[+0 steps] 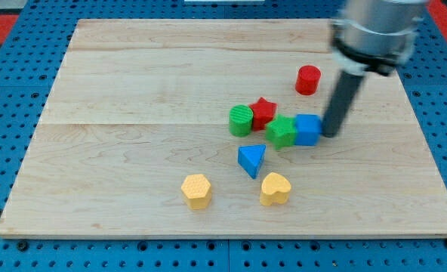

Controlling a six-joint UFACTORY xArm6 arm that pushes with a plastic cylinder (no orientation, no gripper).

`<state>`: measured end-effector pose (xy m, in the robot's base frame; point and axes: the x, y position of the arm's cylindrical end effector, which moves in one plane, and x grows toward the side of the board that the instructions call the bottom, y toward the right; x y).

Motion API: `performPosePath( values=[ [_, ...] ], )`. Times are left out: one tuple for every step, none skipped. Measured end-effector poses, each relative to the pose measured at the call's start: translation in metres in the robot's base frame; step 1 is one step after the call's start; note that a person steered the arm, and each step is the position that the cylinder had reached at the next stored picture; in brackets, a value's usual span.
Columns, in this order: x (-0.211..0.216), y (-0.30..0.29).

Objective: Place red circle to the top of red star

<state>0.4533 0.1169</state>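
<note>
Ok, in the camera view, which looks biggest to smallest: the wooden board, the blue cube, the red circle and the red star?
1. wooden board, by far the largest.
2. blue cube.
3. red star and red circle look about alike, so I won't rank them; the circle also sits farther up the view.

Arm cut off at the view's top, and a tight cluster with overlapping edges

The arm's grey housing [374, 26] is blurred and runs out past the view's top edge, so only its lower part shows. My tip [331, 134] sits just beside the blue cube [308, 129] on the view's right; whether they touch cannot be told. The green star [282, 132] covers the cube's left edge, and the red star [263, 113] is partly overlapped by the green circle [241, 119].
</note>
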Motion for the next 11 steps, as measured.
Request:
performPosePath(
  values=[
    [-0.011,-0.073],
    [-0.019,-0.016],
    [-0.045,0.093],
    [-0.096,0.146],
    [-0.112,0.102],
    [-0.092,0.014],
    [-0.090,-0.051],
    [-0.098,-0.061],
    [-0.098,-0.106],
    [-0.098,-0.074],
    [-0.041,-0.054]
  ],
)
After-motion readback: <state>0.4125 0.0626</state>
